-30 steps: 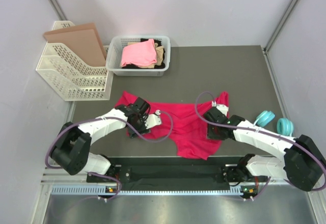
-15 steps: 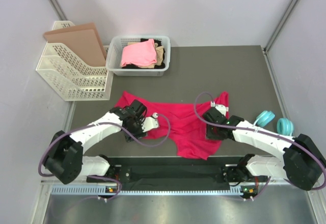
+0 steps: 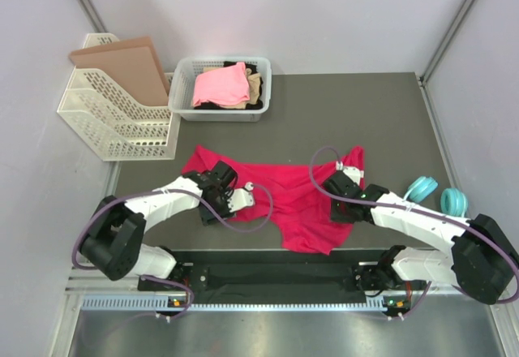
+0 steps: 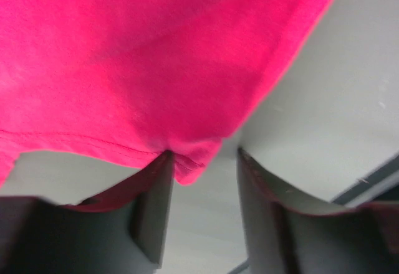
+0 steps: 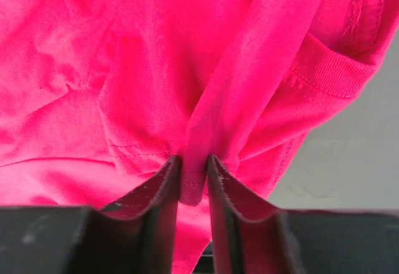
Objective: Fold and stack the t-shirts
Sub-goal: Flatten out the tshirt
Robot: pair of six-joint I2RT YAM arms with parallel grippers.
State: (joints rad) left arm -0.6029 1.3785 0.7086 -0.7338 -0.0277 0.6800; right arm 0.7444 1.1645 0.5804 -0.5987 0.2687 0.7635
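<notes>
Currently my right gripper (image 5: 193,168) is closed almost fully, pinching a raised fold of the bright crimson-magenta soft cloth t-shirt (image 3: 288,203). My left gripper (image 4: 202,162) stands parted and grips nothing; the shirt's hemmed corner touches one finger. The t-shirt lies spread on the dark grey table (image 3: 365,113), near its front edge.

Crimson t-shirt spread on desk, both tools down on it.
Crimson t-shirt (image 3: 288,191) lies crumpled on the desk (image 3: 365,113) just nearer the arms than the white mesh basket (image 3: 220,117). Left tool (image 3: 233,198) sits straight in front of the basket, right tool (image 3: 336,199) well off to the basket's right. Basket holds pink shirt (image 3: 219,87), tan shirt (image 3: 256,89).
</notes>
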